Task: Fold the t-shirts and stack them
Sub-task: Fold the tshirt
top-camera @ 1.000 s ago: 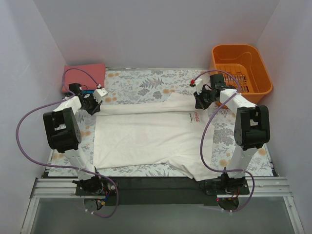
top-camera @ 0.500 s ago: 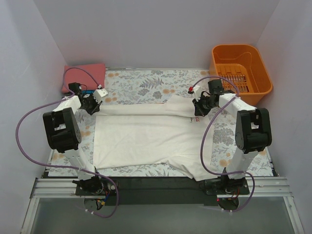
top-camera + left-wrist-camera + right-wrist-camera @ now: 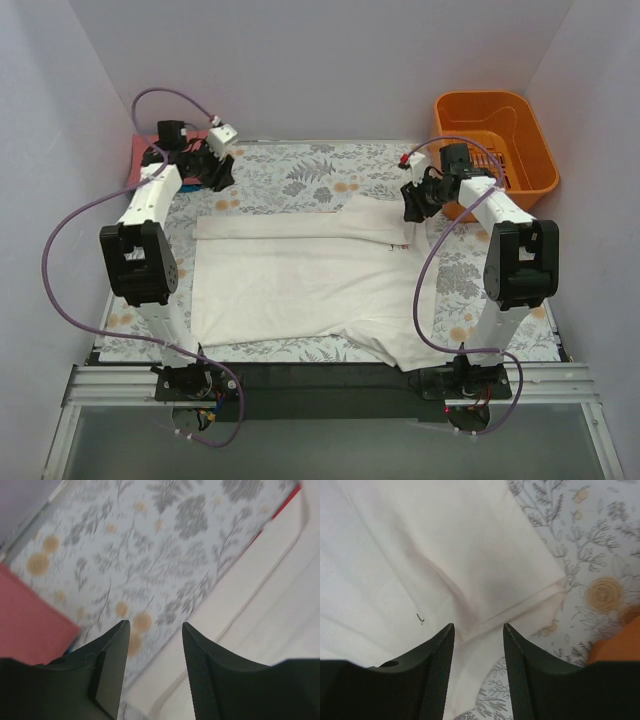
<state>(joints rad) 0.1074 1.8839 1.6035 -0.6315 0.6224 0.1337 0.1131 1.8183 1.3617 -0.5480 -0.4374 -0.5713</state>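
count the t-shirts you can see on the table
2. A white cloth t-shirt lies spread out in the middle; a folded salmon-red cloth t-shirt sits at the far left corner, only partly in view. Another may be hidden beneath it.

The left gripper [image 3: 154, 626] hangs with its black ribbed jaws apart and nothing between them, above a desk cover printed with grey leaves and orange flowers [image 3: 165, 545]. A soft white cloth t-shirt [image 3: 280, 610] lies flat on the cover to the right, with a thin red strip [image 3: 286, 501] at its top corner. A salmon-red folded cloth [image 3: 30, 625] lies at the left edge.
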